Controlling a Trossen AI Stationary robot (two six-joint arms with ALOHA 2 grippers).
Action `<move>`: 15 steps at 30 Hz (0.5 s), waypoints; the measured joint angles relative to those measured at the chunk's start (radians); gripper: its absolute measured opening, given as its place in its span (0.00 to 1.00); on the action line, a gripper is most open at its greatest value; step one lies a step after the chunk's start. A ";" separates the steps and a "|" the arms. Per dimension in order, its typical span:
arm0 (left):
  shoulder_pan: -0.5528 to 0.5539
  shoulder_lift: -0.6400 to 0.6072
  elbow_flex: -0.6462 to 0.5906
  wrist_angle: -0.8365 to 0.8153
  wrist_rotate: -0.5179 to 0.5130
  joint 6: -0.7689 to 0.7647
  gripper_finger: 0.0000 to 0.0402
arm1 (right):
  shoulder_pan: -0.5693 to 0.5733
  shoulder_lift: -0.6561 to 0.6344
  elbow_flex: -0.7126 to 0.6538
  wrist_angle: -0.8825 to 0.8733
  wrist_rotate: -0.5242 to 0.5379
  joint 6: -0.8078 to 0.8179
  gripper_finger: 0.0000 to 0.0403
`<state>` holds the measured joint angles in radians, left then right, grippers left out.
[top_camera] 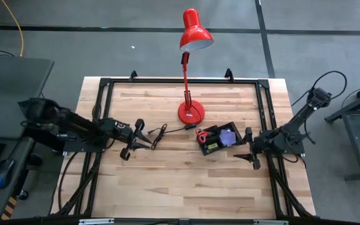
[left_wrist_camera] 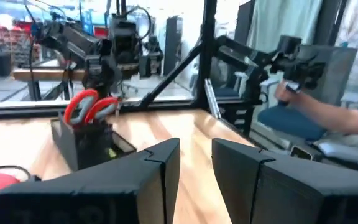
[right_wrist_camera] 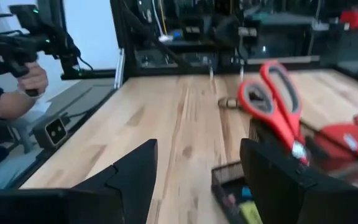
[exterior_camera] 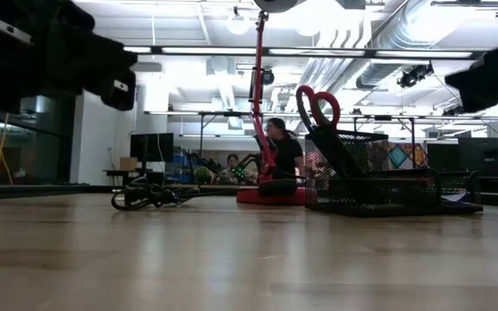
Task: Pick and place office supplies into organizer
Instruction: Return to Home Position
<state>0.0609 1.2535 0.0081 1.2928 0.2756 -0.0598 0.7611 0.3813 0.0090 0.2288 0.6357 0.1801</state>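
The black mesh organizer stands right of the table's middle. Red-handled scissors stand upright in its tall compartment, handles up. A purple sticky-note pad and a yellow-green piece lie in its low compartments. I make out no pens. My left gripper is open, left of the middle and apart from the organizer. My right gripper is open just right of the organizer, with the scissors ahead of it.
A red desk lamp stands by its round base just beyond the organizer, its head past the far edge. A black coiled cable lies between my left gripper and the lamp. A black frame rims the table. A person's hand shows beyond the table.
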 joint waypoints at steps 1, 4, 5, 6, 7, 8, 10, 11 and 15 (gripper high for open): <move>0.019 -0.037 0.000 -0.044 0.019 -0.001 0.21 | 0.001 -0.020 0.000 0.000 0.000 -0.029 0.55; 0.069 -0.157 0.000 -0.182 0.027 -0.022 0.21 | 0.001 -0.081 0.000 -0.008 0.002 -0.090 0.55; 0.084 -0.195 0.000 -0.221 0.027 -0.032 0.21 | 0.001 -0.099 0.000 -0.013 0.002 -0.106 0.55; 0.098 -0.231 0.000 -0.267 0.028 -0.045 0.21 | 0.001 -0.118 0.000 -0.024 0.000 -0.115 0.55; 0.112 -0.270 0.000 -0.314 0.029 -0.051 0.21 | 0.001 -0.135 0.000 -0.037 -0.001 -0.126 0.55; 0.123 -0.310 0.000 -0.353 0.029 -0.054 0.21 | 0.001 -0.153 0.000 -0.048 -0.004 -0.134 0.55; 0.137 -0.389 0.000 -0.418 0.028 -0.053 0.21 | 0.001 -0.191 0.000 -0.071 -0.009 -0.137 0.55; 0.143 -0.427 0.000 -0.448 0.027 -0.053 0.21 | 0.001 -0.211 0.000 -0.086 -0.008 -0.137 0.55; 0.162 -0.587 0.000 -0.574 -0.042 -0.061 0.21 | 0.001 -0.283 -0.001 -0.156 -0.009 -0.129 0.55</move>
<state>0.2231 0.6669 0.0082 0.7189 0.2335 -0.1210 0.7616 0.0982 0.0082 0.0724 0.6266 0.0513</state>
